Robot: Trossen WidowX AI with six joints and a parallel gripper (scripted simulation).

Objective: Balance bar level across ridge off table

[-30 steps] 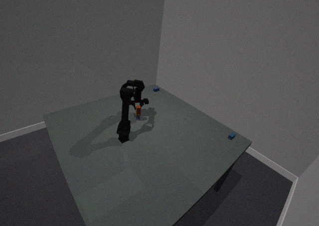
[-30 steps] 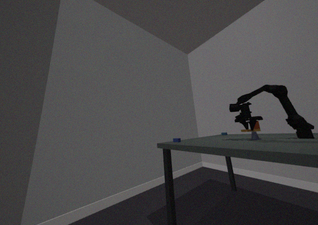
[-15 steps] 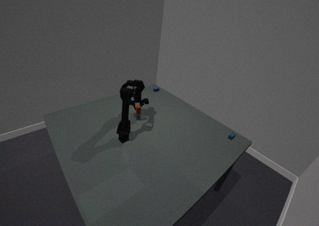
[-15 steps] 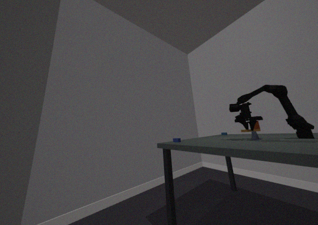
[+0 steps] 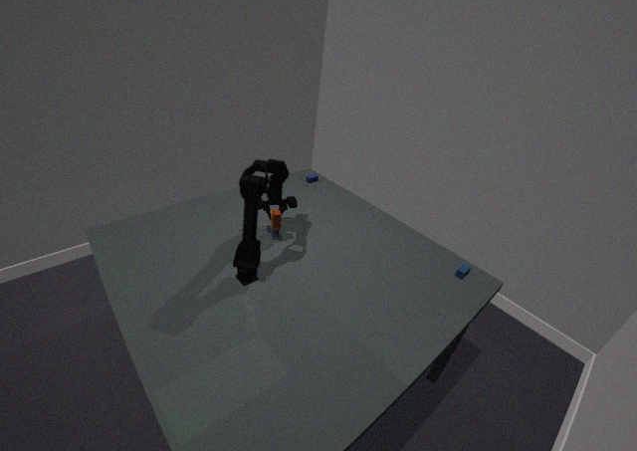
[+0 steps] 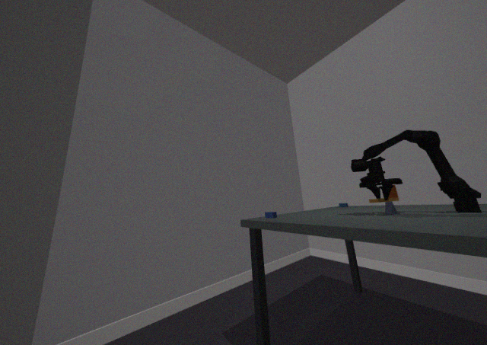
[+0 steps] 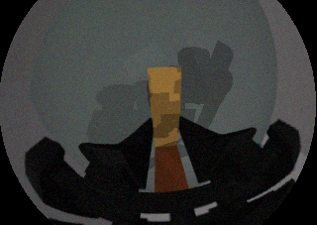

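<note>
The orange bar (image 5: pixel 276 218) is held in my gripper (image 5: pixel 276 213) above the table. In the exterior view the bar (image 6: pixel 383 199) lies about level, right on or just above the tip of the small grey ridge (image 6: pixel 389 208); I cannot tell if they touch. The ridge (image 5: pixel 277 234) stands on the table below the bar. In the wrist view the bar (image 7: pixel 165 125) runs away from the camera between my two dark fingers, which are shut on it. The ridge is hidden under the bar there.
A small blue block (image 5: pixel 312 177) lies at the table's far corner and another blue block (image 5: pixel 462 271) at the right corner. Both also show in the exterior view (image 6: pixel 270 214) (image 6: pixel 343 205). The arm's base (image 5: pixel 246 269) stands near the ridge.
</note>
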